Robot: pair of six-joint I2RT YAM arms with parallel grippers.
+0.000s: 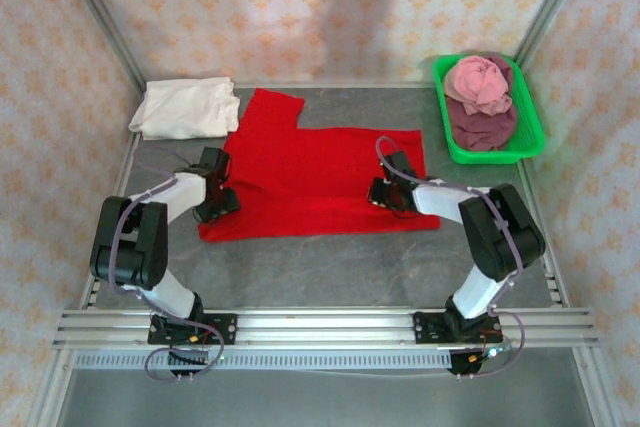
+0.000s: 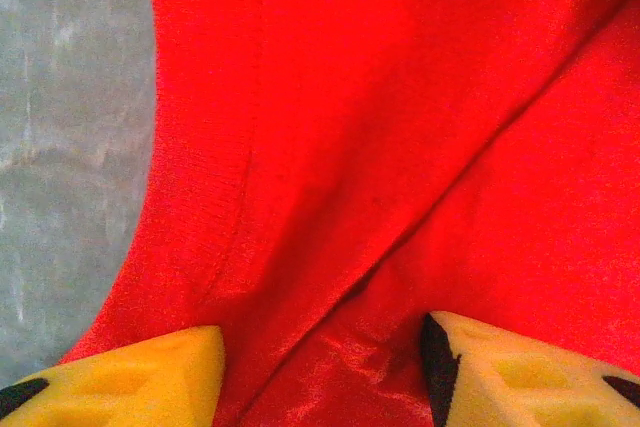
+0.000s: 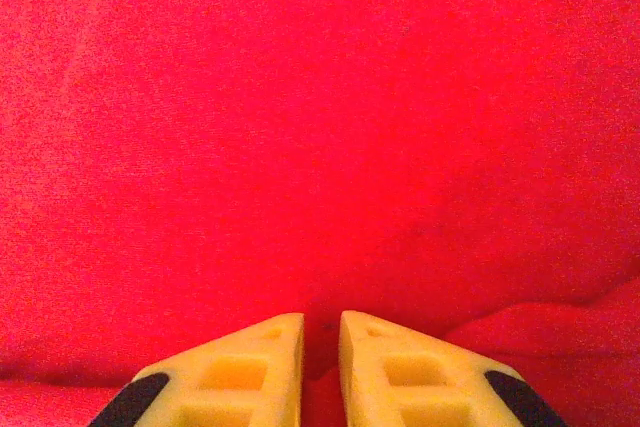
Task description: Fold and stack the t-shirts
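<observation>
A bright red t-shirt (image 1: 310,172) lies spread on the grey table, one sleeve pointing to the back. My left gripper (image 1: 218,202) rests on its left edge; in the left wrist view the yellow fingers (image 2: 150,382) stand apart over a raised fold of red cloth (image 2: 380,147), open. My right gripper (image 1: 380,192) sits on the shirt's right part, its jaws nearly together with a pinch of red cloth (image 3: 320,147) between them, gripper point (image 3: 320,319). A cream-white t-shirt (image 1: 185,109) lies folded at the back left.
A green tray (image 1: 492,156) at the back right holds a crumpled pink t-shirt (image 1: 478,82) on top of a dull maroon one (image 1: 482,127). Patterned walls close in the table on three sides. Bare grey table (image 1: 320,267) lies in front of the red shirt.
</observation>
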